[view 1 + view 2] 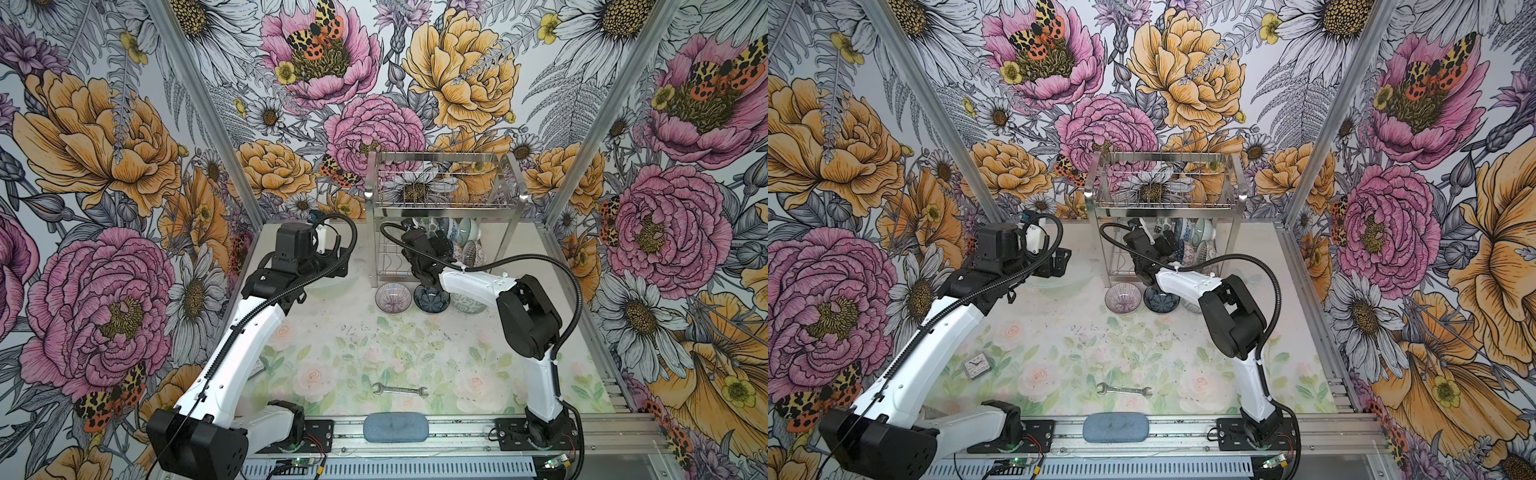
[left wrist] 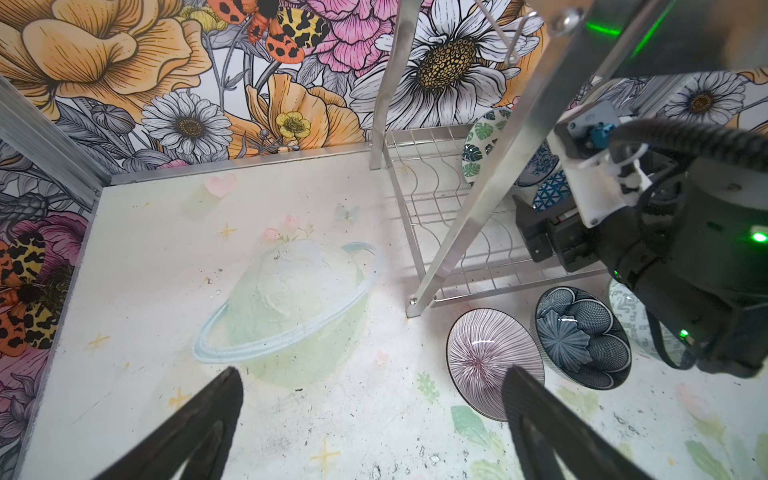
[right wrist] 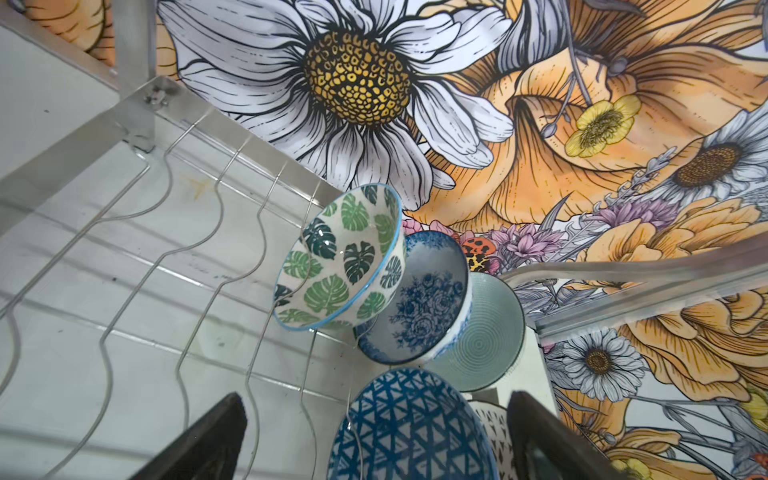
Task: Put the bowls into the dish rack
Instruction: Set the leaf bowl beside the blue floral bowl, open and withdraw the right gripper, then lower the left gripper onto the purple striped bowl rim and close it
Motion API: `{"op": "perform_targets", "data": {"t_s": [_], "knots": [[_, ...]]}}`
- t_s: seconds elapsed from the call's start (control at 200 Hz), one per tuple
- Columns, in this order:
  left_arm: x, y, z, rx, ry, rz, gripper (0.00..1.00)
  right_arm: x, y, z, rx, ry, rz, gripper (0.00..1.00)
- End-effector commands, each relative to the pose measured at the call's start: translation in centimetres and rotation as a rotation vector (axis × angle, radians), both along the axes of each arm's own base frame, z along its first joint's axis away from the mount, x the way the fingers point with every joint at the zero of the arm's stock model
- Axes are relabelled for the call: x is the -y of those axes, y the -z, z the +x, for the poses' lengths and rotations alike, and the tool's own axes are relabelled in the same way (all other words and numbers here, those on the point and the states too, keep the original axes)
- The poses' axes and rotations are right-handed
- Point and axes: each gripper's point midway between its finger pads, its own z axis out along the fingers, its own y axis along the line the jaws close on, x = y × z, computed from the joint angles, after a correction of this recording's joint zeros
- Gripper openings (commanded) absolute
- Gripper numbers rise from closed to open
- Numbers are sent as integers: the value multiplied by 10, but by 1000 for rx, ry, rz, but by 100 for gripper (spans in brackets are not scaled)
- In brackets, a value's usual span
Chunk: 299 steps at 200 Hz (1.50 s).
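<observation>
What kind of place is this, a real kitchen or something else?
Probably a robot test cell, not a kitchen: the left arm and right arm are bolted to an aluminium rail, flower-print panels wall in the table, and the dish rack with bowls is staged there.

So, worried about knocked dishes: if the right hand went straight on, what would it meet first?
Likely the triangle bowl, just ahead between the sides of the open right hand; exact depth is unclear.

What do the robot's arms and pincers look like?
Both arms are alike: left arm and right arm have white shells, black joints and a black ribbed cable. Left pincer and right pincer are black, with two tapered fingers.
</observation>
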Motion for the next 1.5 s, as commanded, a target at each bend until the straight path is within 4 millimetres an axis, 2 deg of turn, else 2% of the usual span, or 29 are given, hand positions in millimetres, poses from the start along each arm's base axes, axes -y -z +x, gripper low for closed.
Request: {"op": "perform_targets", "data": {"t_s": [0.0, 0.155, 0.335, 0.445, 0.505, 0.671, 0.811, 0.921, 1.051, 1.206, 1.491], "knots": [[3, -2, 3, 8, 18, -20, 99, -5, -37, -14, 80, -41, 89, 100], [22, 8, 0, -27, 52, -5, 99, -1, -46, -51, 56, -120, 143, 100], [49, 39, -8, -119, 54, -17, 99, 13, -52, -94, -18, -177, 243, 100], [62, 65, -11, -160, 41, -59, 99, 25, -56, -114, -29, -179, 303, 100], [69, 85, -12, -198, 40, -95, 99, 31, -59, -123, -30, -180, 335, 100], [81, 132, -11, -299, 30, -153, 99, 50, -72, -139, -30, -181, 425, 100], [92, 164, -11, -374, 33, -192, 99, 62, -76, -145, -31, -175, 453, 100], [102, 178, -6, -396, 41, -190, 98, 70, -72, -144, -34, -154, 454, 100], [113, 196, 0, -429, 52, -175, 91, 72, -65, -138, -52, -138, 458, 100], [116, 220, 9, -476, 34, -147, 76, 69, -65, -135, -62, -142, 459, 100], [120, 239, 31, -507, 19, -167, 47, 72, -79, -135, -38, -166, 443, 100]]}}
